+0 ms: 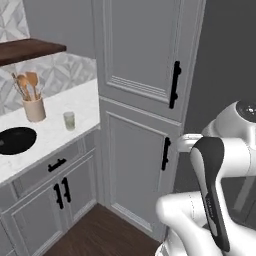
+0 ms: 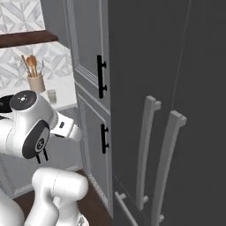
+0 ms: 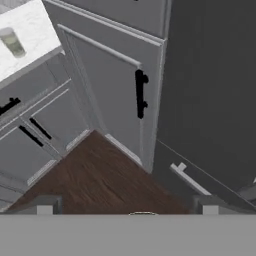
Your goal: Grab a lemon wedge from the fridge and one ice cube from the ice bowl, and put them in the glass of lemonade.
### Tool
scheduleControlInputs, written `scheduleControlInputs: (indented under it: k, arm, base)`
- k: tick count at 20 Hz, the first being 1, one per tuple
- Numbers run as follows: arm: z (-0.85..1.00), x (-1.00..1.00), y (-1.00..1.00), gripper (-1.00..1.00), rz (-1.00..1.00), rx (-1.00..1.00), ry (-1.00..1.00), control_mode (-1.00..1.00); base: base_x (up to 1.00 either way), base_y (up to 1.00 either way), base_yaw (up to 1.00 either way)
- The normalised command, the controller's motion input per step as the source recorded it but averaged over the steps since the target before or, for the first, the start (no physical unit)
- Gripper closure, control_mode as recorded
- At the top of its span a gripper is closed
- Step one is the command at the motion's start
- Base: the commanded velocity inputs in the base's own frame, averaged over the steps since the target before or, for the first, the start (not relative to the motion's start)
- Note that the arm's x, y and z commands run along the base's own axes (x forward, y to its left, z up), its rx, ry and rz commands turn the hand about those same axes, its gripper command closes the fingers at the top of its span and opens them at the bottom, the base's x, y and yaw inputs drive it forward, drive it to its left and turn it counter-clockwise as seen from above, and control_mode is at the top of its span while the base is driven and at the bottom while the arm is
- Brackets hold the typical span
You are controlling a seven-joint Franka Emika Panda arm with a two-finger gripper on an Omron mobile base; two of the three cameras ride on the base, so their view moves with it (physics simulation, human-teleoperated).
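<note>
The fridge [image 2: 185, 62] is a tall dark grey appliance at the right, doors shut, with two pale bar handles [image 2: 147, 150] side by side; it also fills the right of the hand view as the fridge [image 3: 215, 75]. The lemon wedge is hidden behind those doors. The glass of lemonade [image 1: 69, 120] stands upright on the white counter [image 1: 55, 132], also seen as the glass [image 3: 12, 42]. A black round vessel [image 1: 15, 140] lies at the counter's left; I cannot tell if it is the ice bowl, and no ice cube shows. My gripper [image 3: 127, 207] is open and empty, above the wood floor.
Tall light grey panelled cabinets [image 1: 145, 90] with short black handles stand between counter and fridge. A beige crock of wooden utensils [image 1: 34, 107] sits behind the glass. Base cabinets [image 1: 55, 185] run under the counter. A dark wood shelf [image 1: 27, 50] hangs above. Brown floor [image 3: 100, 175] lies below.
</note>
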Motion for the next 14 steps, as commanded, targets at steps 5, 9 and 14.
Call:
scheduleControlInputs:
  k: [5, 9, 14]
  arm:
    - [0.00, 0.00, 0.00, -1.00, 0.00, 0.00, 0.00, 1.00]
    - [0.00, 0.00, 0.00, -1.00, 0.00, 0.00, 0.00, 1.00]
    - [0.00, 0.00, 0.00, -1.00, 0.00, 0.00, 0.00, 1.00]
  base:
    - [-0.36, 0.00, -0.67]
    - [-0.40, 0.00, -0.67]
    - [-0.61, 0.00, -0.63]
